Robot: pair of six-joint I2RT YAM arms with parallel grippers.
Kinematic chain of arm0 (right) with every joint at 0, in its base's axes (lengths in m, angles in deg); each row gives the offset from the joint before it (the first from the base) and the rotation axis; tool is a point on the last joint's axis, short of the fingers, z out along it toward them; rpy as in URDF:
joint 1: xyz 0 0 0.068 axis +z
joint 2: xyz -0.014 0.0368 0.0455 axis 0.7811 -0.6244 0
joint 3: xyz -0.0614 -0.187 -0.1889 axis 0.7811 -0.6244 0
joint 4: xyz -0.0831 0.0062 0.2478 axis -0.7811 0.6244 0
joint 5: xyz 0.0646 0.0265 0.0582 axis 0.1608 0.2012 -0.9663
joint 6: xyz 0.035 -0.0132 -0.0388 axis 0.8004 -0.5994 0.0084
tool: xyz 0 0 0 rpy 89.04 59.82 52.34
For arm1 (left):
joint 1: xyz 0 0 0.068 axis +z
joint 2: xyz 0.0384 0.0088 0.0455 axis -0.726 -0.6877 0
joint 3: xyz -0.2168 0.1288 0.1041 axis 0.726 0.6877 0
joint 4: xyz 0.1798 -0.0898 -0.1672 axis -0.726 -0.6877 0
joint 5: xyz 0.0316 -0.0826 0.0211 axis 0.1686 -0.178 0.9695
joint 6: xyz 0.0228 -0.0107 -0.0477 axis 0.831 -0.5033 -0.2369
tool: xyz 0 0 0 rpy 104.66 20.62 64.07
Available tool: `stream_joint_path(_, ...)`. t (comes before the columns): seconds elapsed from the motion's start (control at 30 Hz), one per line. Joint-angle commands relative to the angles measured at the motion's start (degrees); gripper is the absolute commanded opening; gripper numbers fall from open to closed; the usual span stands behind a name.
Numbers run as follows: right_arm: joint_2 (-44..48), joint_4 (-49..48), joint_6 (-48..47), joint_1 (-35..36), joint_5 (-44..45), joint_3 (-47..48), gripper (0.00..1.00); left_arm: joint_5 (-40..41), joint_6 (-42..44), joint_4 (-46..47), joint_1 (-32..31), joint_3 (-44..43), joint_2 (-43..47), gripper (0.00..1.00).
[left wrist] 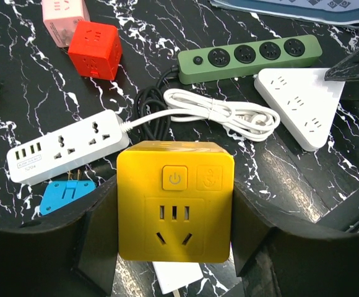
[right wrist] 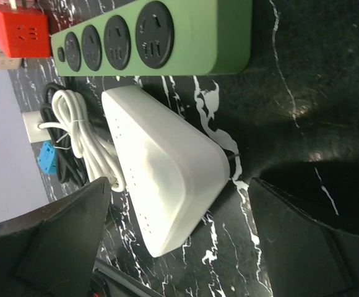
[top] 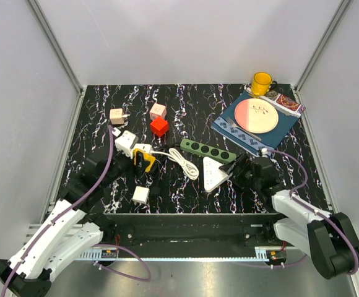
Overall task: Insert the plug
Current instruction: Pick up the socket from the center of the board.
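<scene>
Toward the bench's [top: 93,117] left edge, left tool [left wrist: 176,238] grips yellow plastic cube socket [left wrist: 174,198] by flat sides; likely light, rigid, slick. Right tool [right wrist: 182,216]: wide, empty.

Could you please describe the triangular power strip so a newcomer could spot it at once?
On the black marbled table, find the green power strip. Just below it in the top view lies the white power strip; it alone is triangular, while its neighbours are bars or cubes.
</scene>
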Motion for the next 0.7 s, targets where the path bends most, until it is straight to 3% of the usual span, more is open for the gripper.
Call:
stream_joint_path(0.0, -3.1, -10.8, 2.2, -0.7, -2.9, -0.5, 0.95, 0.7, 2.5, 7.7, 0.0, 0.6, 1.6, 0.13)
stream_joint_path(0.17, -6.9, -13.9, 0.0, -1.2, -3.8, -0.7, 0.85, -4.3, 3.4, 8.7, 0.0, 0.7, 1.6, 0.14)
stream_joint_path(0.3, -9.1, -14.8, -1.6, -1.6, -5.1, -0.6, 0.71, -9.7, 6.3, 10.9, 0.0, 0.2, 0.7, 0.14)
stream_joint_path(0.47, -11.3, -14.1, -6.1, -2.5, -8.8, 1.1, 0.48, -14.9, 10.4, 11.7, 0.0, -2.3, -4.7, 0.14)
stream_joint_path(0.53, -12.8, -12.7, -9.0, -2.8, -10.4, 2.1, 0.34, -17.9, 11.6, 11.8, -0.4, -4.3, -7.1, 0.14)
stream_joint_path(0.67, -15.6, -8.1, -15.3, -3.1, -17.3, 6.9, 0.24, -16.9, 13.3, 11.7, -3.9, -7.3, -13.7, 0.14)
